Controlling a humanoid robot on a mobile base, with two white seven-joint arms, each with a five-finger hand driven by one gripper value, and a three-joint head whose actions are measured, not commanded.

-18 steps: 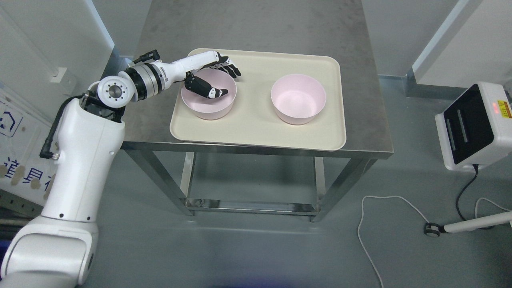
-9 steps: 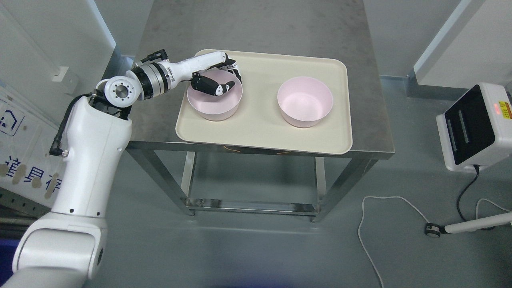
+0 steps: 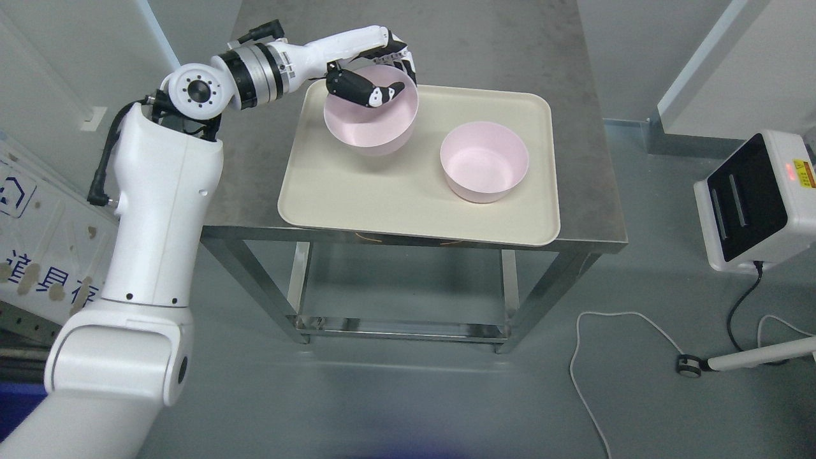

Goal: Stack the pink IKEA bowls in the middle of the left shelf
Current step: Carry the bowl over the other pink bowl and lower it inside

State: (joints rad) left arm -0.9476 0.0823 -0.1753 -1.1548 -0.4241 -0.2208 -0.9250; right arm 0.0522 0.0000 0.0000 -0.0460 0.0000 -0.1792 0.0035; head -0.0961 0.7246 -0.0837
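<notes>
I have the left hand [image 3: 373, 80] pinching the rim of one pink bowl [image 3: 370, 121]: the thumb lies inside against the wall and the fingers [image 3: 403, 58] wrap the outside of the far edge. That grip lets the bowl hang from a single point, so it tilts with its mouth turned a little toward me, and its base looks clear of the tray [image 3: 357, 197], judging by how it overlaps the tray's far rim. I read this as the carry toward the second bowl [image 3: 483, 160], which sits flat and upright on the right half of the tray, apart from the held one. Holding by the rim keeps the underside free, which I need if this bowl is to nest inside the other.

The tray lies on the steel desk [image 3: 255, 172], close to its front edge.

I cannot see the right arm at all. The outer fingers are mostly hidden behind the bowl's edge, so I cannot judge how firmly they bear on it. No shelf shows anywhere here, only the desk with its lower rail. The gap between the held bowl and the tray is hard to gauge from this steep downward view.
</notes>
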